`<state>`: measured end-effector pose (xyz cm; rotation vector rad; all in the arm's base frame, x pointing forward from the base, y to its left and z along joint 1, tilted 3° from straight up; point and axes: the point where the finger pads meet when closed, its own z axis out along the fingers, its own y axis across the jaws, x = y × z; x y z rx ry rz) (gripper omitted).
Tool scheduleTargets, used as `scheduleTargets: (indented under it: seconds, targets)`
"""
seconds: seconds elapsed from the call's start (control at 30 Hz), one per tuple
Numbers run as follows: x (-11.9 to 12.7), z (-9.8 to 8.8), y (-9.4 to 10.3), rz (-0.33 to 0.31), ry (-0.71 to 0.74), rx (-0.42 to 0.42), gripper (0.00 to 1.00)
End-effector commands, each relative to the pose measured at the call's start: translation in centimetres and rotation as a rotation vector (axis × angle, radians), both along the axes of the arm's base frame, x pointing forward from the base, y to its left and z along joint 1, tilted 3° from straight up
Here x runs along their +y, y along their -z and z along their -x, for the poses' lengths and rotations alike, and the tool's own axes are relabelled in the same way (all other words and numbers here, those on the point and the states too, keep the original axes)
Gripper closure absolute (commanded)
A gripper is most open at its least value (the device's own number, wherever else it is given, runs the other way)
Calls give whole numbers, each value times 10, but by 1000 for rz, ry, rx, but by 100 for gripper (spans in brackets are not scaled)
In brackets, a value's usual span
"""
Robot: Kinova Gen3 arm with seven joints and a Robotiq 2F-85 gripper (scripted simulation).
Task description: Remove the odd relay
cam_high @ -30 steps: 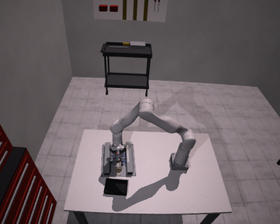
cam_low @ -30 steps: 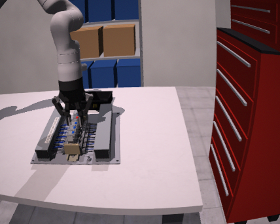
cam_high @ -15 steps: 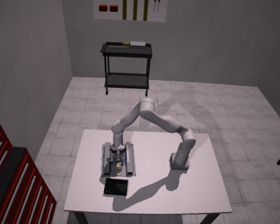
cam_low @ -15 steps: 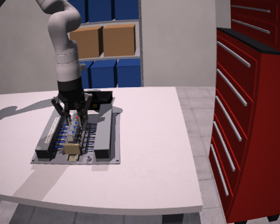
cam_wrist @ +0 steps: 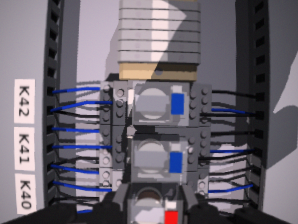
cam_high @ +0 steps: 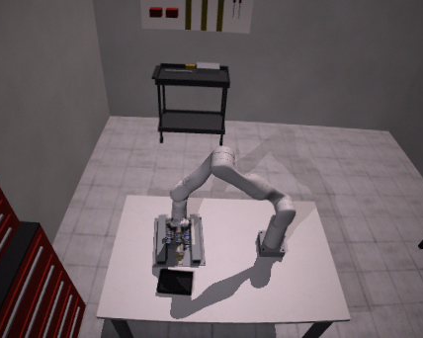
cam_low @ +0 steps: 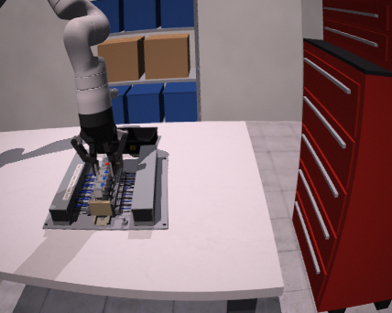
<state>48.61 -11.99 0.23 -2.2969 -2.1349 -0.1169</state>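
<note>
The relay with the red button (cam_wrist: 150,212) (cam_low: 107,164) is at the bottom of the wrist view, by label K40; two relays nearer the terminal blocks have blue buttons. My gripper (cam_wrist: 154,200) (cam_low: 104,169) points down and is shut on this relay, a finger on each side. Whether the relay has risen from its socket cannot be told. The relay panel (cam_high: 197,242) (cam_low: 163,206) appears flat on the table, with no clear gap under its front edge. The black parts tray (cam_high: 175,283) (cam_low: 149,134) stands beside the panel, with no relay visible in it.
Two tall grey wire ducts (cam_low: 145,188) (cam_low: 66,197) flank the relay row. Blue and black wires run from the sockets to the ducts. Tan end pieces (cam_low: 101,208) and grey terminal blocks (cam_wrist: 159,37) sit in line with the relays. A red tool cabinet (cam_low: 335,160) stands beside the table.
</note>
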Motion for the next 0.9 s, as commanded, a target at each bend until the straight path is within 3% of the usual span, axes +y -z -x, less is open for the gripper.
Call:
scheduleTargets:
  seconds: [0.0, 0.87]
  targets:
    - [0, -1, -1, 1, 0, -5, 100]
    - [0, 0, -1, 3, 2, -40, 100]
